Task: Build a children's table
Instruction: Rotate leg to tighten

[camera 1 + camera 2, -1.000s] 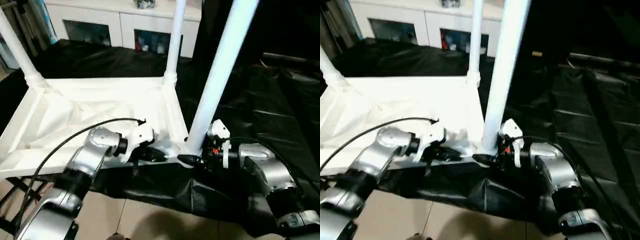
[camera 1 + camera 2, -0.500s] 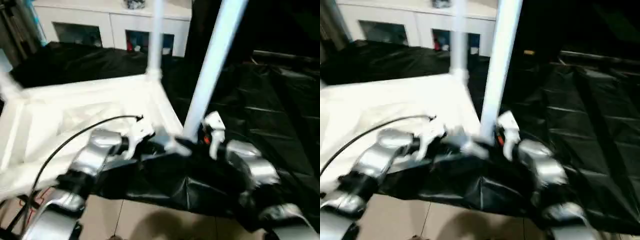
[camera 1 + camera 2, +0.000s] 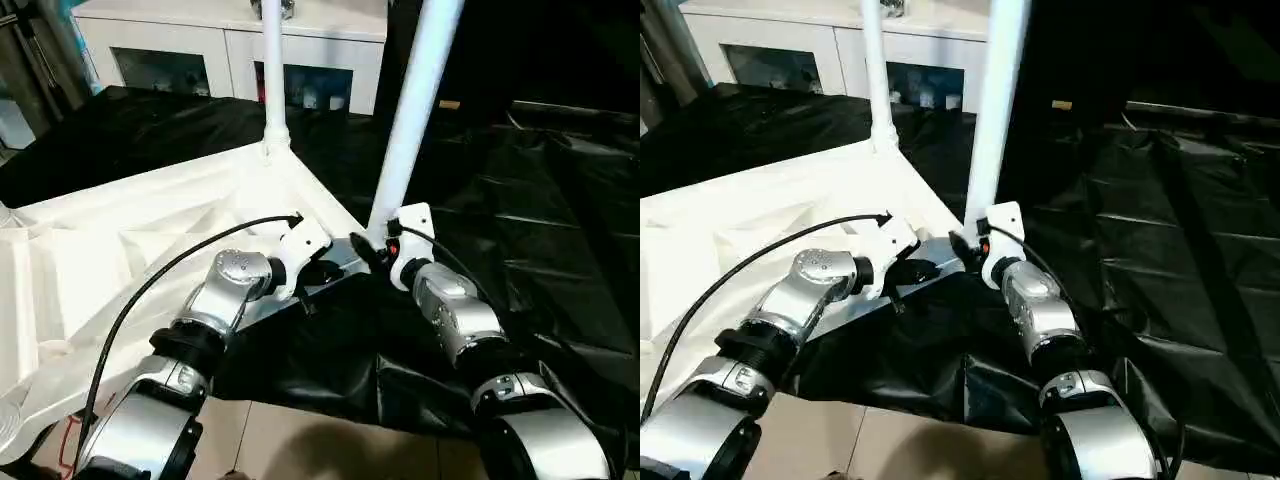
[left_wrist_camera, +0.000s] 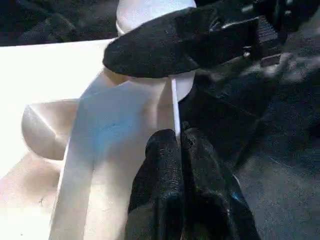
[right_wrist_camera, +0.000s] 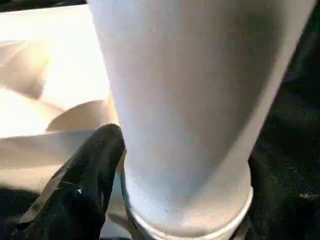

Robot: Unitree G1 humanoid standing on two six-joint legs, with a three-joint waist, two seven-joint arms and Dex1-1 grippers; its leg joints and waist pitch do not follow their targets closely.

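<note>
A thick white table leg [image 5: 185,100] stands upright close to the camera, its foot set in a round socket [image 5: 190,220] at a corner of the upturned white table top [image 5: 45,60]. One black finger [image 5: 85,180] of the right gripper [image 5: 185,200] lies against the leg just above the socket, and a second dark shape sits on the leg's other side. The jaws stand wide, one on each side of the leg. Black sheeting [image 5: 295,120] lies beyond.

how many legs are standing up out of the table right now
2. One leg rises from the near corner socket, beside the right gripper. Another leg stands at the far corner, nearer the cabinet. Others may lie outside the pictures.
</note>
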